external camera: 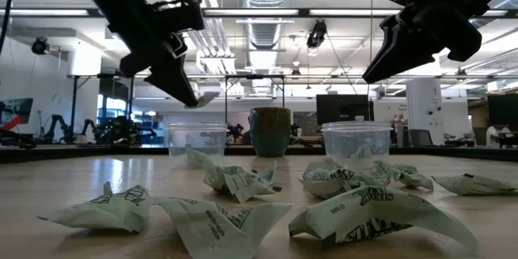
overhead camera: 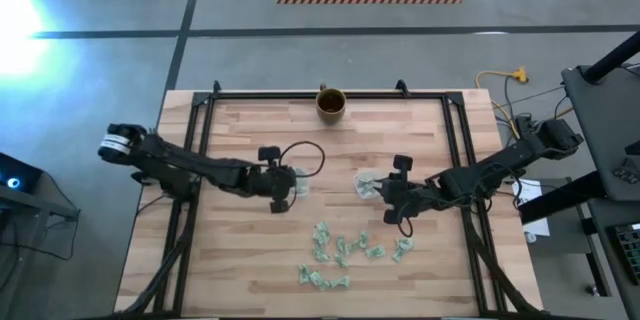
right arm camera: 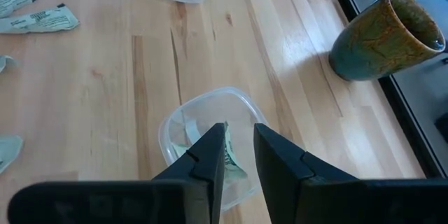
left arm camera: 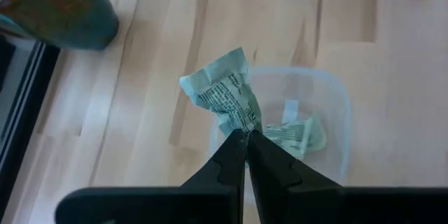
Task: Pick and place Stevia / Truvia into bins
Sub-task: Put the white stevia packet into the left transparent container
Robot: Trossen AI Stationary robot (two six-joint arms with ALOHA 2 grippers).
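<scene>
crumpled green-white Stevia packet (left arm camera: 222,96), left pincer (left arm camera: 246,138) pinching

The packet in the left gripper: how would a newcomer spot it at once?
On the wooden table, find the clear cup under the left gripper. The packet hangs pinched just above its rim. Unlike the others, it touches neither table nor cup.
</scene>
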